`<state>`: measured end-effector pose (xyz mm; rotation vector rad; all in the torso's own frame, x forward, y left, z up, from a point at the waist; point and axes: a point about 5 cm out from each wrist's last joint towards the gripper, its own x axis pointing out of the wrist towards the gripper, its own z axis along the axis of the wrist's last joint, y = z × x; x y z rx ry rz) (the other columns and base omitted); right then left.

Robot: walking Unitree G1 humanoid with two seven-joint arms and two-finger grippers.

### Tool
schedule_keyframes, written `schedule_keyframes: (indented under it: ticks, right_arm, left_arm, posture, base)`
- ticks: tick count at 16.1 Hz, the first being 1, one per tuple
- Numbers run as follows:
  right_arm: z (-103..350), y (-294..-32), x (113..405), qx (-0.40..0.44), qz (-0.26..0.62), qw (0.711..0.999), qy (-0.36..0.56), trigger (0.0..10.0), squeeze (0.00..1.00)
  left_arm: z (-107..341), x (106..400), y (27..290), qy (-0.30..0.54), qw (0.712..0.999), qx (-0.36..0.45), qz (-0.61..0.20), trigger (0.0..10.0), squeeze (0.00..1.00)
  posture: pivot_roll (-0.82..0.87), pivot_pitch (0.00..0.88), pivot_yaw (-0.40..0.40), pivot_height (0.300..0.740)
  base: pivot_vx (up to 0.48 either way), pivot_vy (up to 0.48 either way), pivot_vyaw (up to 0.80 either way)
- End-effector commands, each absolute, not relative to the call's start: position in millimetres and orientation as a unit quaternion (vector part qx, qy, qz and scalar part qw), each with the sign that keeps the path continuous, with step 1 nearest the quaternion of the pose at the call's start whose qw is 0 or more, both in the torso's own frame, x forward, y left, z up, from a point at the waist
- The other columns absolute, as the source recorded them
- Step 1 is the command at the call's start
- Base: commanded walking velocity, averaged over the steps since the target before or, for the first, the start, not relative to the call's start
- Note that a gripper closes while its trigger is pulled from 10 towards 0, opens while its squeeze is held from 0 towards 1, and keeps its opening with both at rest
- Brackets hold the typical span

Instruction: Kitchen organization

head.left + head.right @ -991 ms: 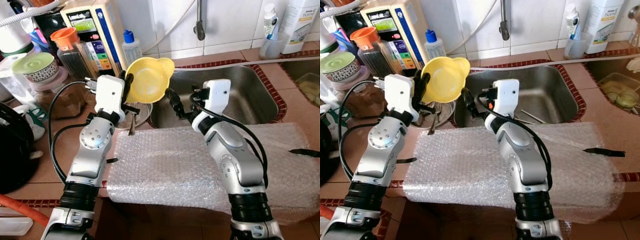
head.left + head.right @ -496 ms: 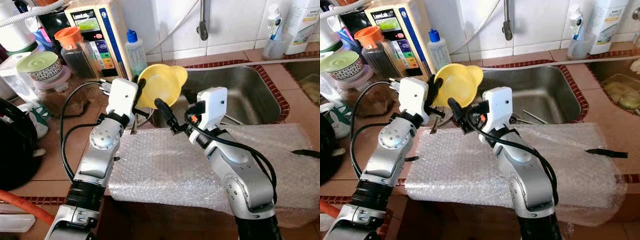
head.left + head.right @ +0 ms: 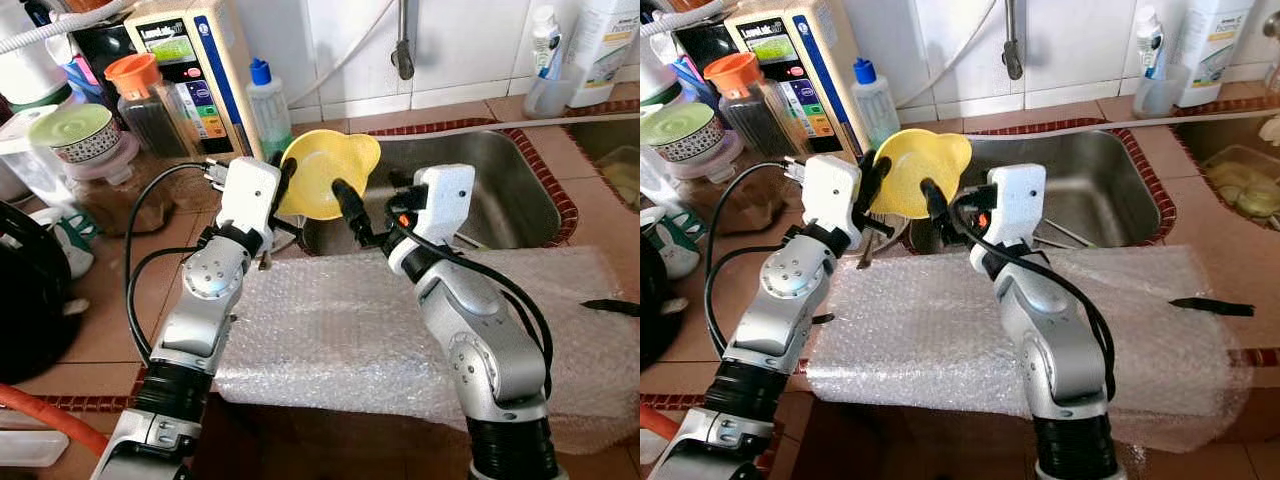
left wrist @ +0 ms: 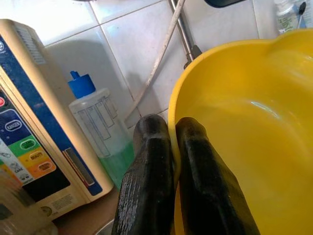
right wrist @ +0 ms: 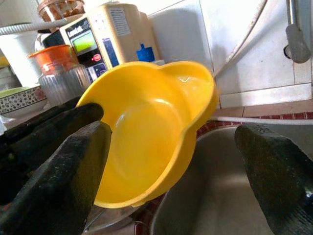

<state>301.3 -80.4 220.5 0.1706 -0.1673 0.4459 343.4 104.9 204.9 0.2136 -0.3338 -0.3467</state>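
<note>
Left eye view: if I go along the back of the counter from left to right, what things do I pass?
Green-lidded bowl → orange-lidded jar → beige machine with buttons → blue-capped bottle → yellow bowl, pinched by the left end effector → tap → clear cup → white bottle.
</note>
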Motion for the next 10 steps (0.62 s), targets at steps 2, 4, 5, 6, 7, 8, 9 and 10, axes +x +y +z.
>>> schedule_keyframes:
  ticks: [2, 4, 5, 6, 7, 8, 9, 10]
  right_arm:
    - [221, -73, 304, 0.091, 0.225, 0.967, -0.083, 10.0, 0.00]
    - [219, -71, 310, 0.091, 0.225, 0.967, -0.080, 10.0, 0.00]
    - [220, -68, 318, 0.099, 0.223, 0.967, -0.077, 10.0, 0.00]
    - [221, -67, 323, 0.102, 0.222, 0.967, -0.075, 10.0, 0.00]
    - [221, -67, 328, 0.107, 0.216, 0.968, -0.073, 0.7, 0.00]
    - [221, -66, 335, 0.115, 0.210, 0.969, -0.067, 0.0, 0.00]
    - [222, -66, 339, 0.120, 0.208, 0.968, -0.067, 0.0, 0.00]
    - [222, -65, 341, 0.123, 0.206, 0.968, -0.067, 0.0, 0.00]
  left_arm:
    - [212, 343, 111, -0.175, 0.966, 0.101, -0.163, 10.0, 0.00]
    - [213, 342, 108, -0.179, 0.964, 0.091, -0.176, 10.0, 0.00]
    - [213, 341, 106, -0.180, 0.963, 0.091, -0.178, 10.0, 0.00]
    - [213, 341, 105, -0.181, 0.963, 0.091, -0.179, 10.0, 0.00]
    - [213, 340, 105, -0.182, 0.962, 0.089, -0.181, 10.0, 0.00]
    - [214, 339, 104, -0.184, 0.962, 0.085, -0.184, 10.0, 0.00]
    - [214, 339, 104, -0.184, 0.962, 0.085, -0.185, 10.0, 0.00]
    - [213, 338, 104, -0.184, 0.962, 0.085, -0.184, 10.0, 0.00]
  posture:
    - [-0.30, 0.085, 0.219, 0.740]
    - [-0.31, 0.087, 0.221, 0.740]
    - [-0.31, 0.087, 0.220, 0.740]
    - [-0.31, 0.087, 0.220, 0.740]
    - [-0.31, 0.087, 0.218, 0.740]
    - [-0.30, 0.087, 0.215, 0.740]
    - [-0.30, 0.087, 0.213, 0.740]
    - [-0.30, 0.087, 0.213, 0.740]
  base:
    - [0.000, 0.000, 0.00]
    - [0.000, 0.000, 0.00]
    - [0.000, 0.000, 0.00]
    - [0.000, 0.000, 0.00]
    - [0.000, 0.000, 0.00]
    - [0.000, 0.000, 0.00]
    - [0.000, 0.000, 0.00]
    - [0.000, 0.000, 0.00]
